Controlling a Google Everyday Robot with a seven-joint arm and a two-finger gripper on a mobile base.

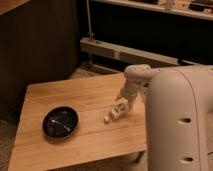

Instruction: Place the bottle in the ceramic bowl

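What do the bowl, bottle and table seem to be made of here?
The bowl is glossy black with pale glints inside, so it is likely glazed ceramic. The bottle is plain white, probably plastic, but that stays open. The table is light brown wood with plank lines showing. The hand is at the bottle, right of the bowl.
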